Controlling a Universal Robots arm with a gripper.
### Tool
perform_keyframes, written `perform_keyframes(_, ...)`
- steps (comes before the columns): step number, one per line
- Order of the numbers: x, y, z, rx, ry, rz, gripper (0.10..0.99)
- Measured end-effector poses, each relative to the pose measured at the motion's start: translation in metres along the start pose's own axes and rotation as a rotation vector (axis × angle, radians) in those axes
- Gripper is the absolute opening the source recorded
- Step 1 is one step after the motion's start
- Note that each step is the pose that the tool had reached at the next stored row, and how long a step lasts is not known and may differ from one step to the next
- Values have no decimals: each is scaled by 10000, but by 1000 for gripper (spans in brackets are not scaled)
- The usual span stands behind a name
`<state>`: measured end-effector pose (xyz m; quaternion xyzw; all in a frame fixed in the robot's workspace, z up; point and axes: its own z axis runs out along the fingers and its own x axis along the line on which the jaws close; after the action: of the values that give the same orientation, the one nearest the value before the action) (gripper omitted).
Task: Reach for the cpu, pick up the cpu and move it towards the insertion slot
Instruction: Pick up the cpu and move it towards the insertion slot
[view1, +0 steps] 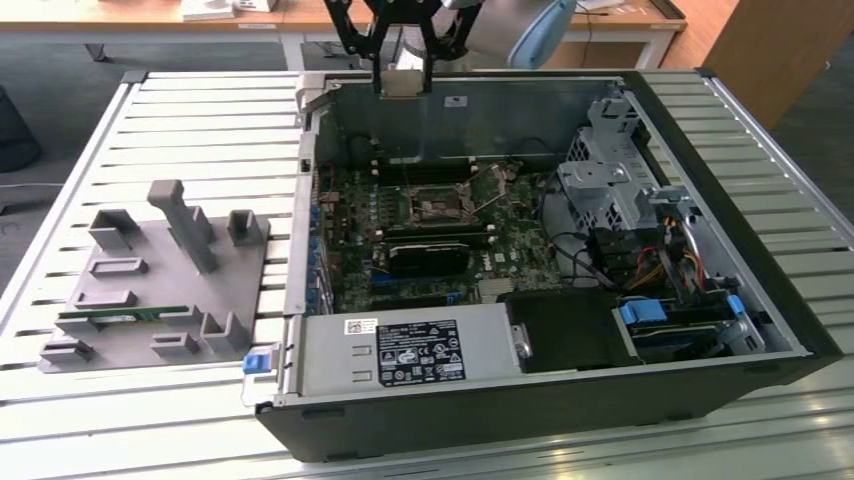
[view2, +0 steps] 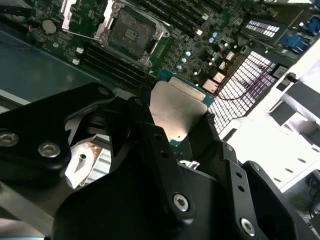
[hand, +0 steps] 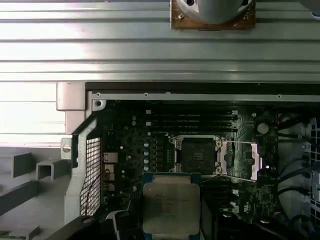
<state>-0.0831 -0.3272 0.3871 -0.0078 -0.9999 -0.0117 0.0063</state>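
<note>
We see a big black metal computer case (view1: 561, 400) lying open on the ribbed silver counter (view1: 200, 120). Inside it lies the dark green board (hand: 165, 150) full of small parts. Our black metal tool (view1: 400, 45) hangs above the far edge of the case, and it is closed on the cpu (view2: 175, 112), a small flat square chip with a silver-grey metal top and a blue-green rim. The black fingers (view2: 155, 145) press on two sides of the chip, so we think the pick-up is done.

The chip sits right at the tip of our tool, up in the air. Below and a bit ahead of it is the insertion slot (hand: 197, 155), a square socket with a dark middle and a shiny metal frame. The chip is well apart from the slot, so the move toward it is not finished. The chip's top looks smooth, dull and a little shiny.
</note>
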Motion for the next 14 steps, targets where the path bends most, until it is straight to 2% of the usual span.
perform_keyframes(14,-469,40,-3,0,-22,3,545)
